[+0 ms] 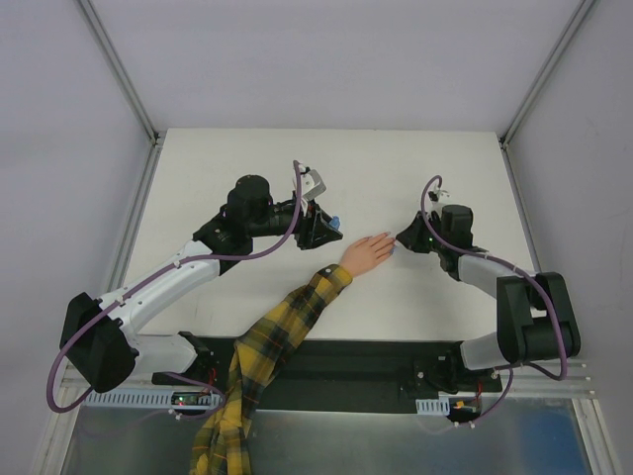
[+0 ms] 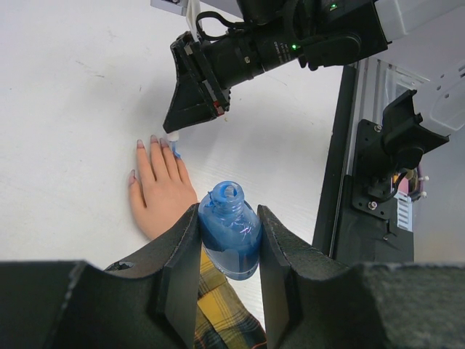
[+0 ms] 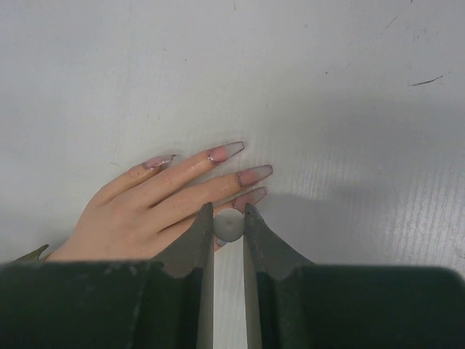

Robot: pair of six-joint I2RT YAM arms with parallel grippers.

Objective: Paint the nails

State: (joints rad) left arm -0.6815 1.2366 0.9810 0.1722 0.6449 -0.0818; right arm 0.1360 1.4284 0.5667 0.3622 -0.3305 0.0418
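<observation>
The nails [image 3: 258,173] were long, pinkish at the base and paler toward the tips. They lay directly in front of the fingertips of the right hand [image 3: 228,212], very close to it. They belonged to a peach-coloured hand [image 3: 138,207] that rested flat, palm down, on the white surface [image 1: 396,168], with its fingers a little spread and pointing toward the right hand. A yellow plaid sleeve [image 1: 287,327] covered the arm behind it.

The right hand was nearly closed, and between its two fingers it pinched a small pale brush [image 3: 228,227], which we saw end-on as a round disc. From the left wrist view, the brush came down from the right hand onto the outermost finger. We saw some blue at that place, but we could not tell if it was on the nail or on the brush.

The left hand [image 2: 229,218] stood just behind the peach-coloured hand, on the side of the wrist. Its jaws were closed on a small blue bottle [image 2: 232,243], one finger pressing on each side of it. The bottle lay nearly on its side in this grip, and its neck was open, without a cap. The two robot hands were near each other, with the peach-coloured hand between them.
</observation>
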